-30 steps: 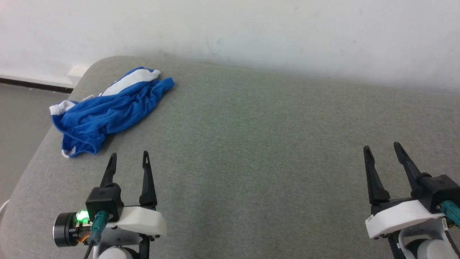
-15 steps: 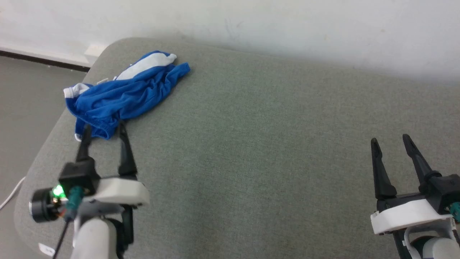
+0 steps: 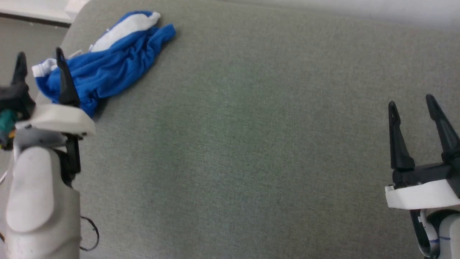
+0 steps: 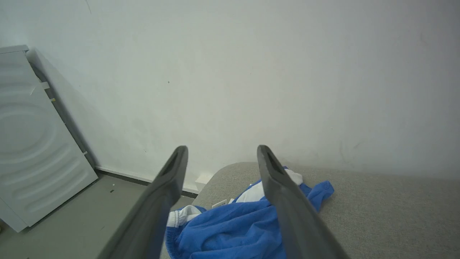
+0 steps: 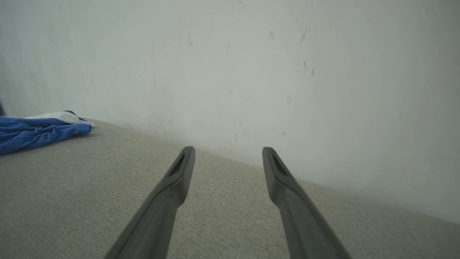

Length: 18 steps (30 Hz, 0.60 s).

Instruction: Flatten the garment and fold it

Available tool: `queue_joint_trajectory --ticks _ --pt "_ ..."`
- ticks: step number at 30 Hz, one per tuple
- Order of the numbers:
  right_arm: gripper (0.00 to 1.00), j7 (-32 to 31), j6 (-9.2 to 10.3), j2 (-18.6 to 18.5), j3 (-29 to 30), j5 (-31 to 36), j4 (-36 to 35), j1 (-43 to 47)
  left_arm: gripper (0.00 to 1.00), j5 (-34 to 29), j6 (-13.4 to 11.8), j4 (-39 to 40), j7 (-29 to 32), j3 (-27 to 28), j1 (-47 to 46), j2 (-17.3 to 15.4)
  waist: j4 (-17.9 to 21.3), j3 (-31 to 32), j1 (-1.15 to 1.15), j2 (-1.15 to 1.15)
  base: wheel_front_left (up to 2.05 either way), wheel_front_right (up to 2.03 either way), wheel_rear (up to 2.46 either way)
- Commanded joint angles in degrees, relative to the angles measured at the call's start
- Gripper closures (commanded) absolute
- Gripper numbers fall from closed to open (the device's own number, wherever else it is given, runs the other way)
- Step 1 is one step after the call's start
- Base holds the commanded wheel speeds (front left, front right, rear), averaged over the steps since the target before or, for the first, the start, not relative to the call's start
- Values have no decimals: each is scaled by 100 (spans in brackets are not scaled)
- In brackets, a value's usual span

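The garment [image 3: 107, 61], bright blue shorts with a broad white stripe, lies crumpled at the far left corner of the grey-green padded surface [image 3: 251, 144]. My left gripper [image 3: 40, 59] stands open at the left edge, its right finger in front of the garment's near end, nothing between its fingers. In the left wrist view the garment [image 4: 230, 230] lies below and between the open fingers of my left gripper [image 4: 222, 153]. Far right, my right gripper [image 3: 411, 102] is open and holds nothing. The right wrist view shows the garment [image 5: 39, 131] far off to the left of my right gripper [image 5: 228, 153].
A white wall [image 4: 251, 72] runs behind the surface. A white ribbed panel [image 4: 32, 144] leans against it on the floor [image 4: 72, 223] to the left. The surface's rounded left edge [image 3: 68, 32] drops to the floor just beside the garment.
The head camera has tilted down and shifted. My left gripper has moved forward and left, from short of the garment to beside its near end. The right gripper stays open at the right.
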State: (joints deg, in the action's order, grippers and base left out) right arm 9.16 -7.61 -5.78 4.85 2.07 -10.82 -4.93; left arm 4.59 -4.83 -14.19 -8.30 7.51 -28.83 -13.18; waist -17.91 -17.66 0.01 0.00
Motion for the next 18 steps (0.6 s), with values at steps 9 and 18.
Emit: queue_joint_trajectory --ticks 9,18 --pt "0 148 8 -179 -47 121 -448 -432 0 415 762 -1336 1373 -123 -1548 -694 293 -1103 -1 0 0 0 0" --pt "0 244 9 -259 -123 173 -768 -655 0 901 1032 -2198 3320 -347 -2308 -1163 480 -1638 -1 0 0 0 0"
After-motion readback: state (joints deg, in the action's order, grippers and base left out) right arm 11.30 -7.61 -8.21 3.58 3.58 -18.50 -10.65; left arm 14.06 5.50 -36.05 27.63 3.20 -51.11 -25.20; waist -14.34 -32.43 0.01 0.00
